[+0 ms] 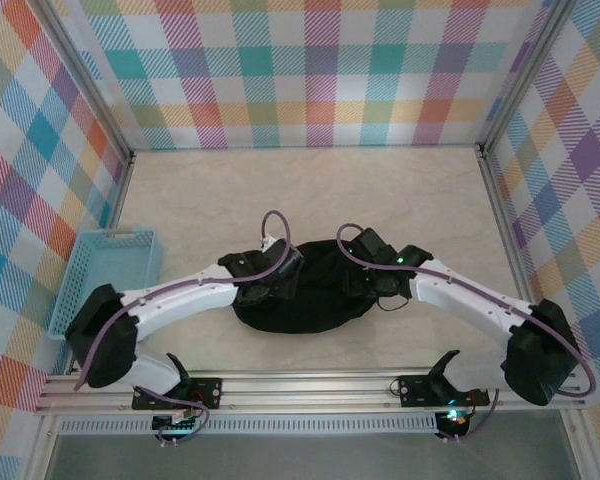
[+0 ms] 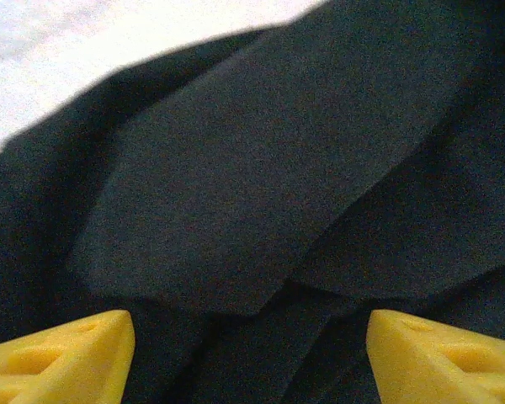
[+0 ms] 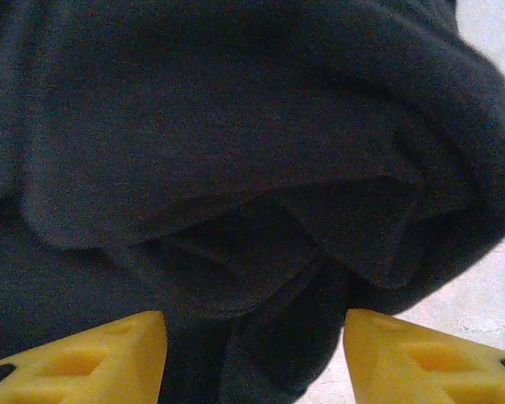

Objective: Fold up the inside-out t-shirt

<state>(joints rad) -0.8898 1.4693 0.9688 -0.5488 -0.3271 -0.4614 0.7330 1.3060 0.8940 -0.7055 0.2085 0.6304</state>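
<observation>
Inside-out t-shirt (image 1: 300, 305) lay heaped toward the tabletop's (image 1: 200, 195) near edge, left hand (image 2: 248, 318) spread apart above it, right hand (image 3: 254, 318) likewise

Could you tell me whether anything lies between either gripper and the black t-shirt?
Nothing visible does. The left gripper and right gripper both hang open close over the t-shirt, only its own folds between their yellow fingers.

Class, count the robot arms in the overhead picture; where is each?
2. The left arm meets the black t-shirt on its left; the right arm, on its right.
</observation>
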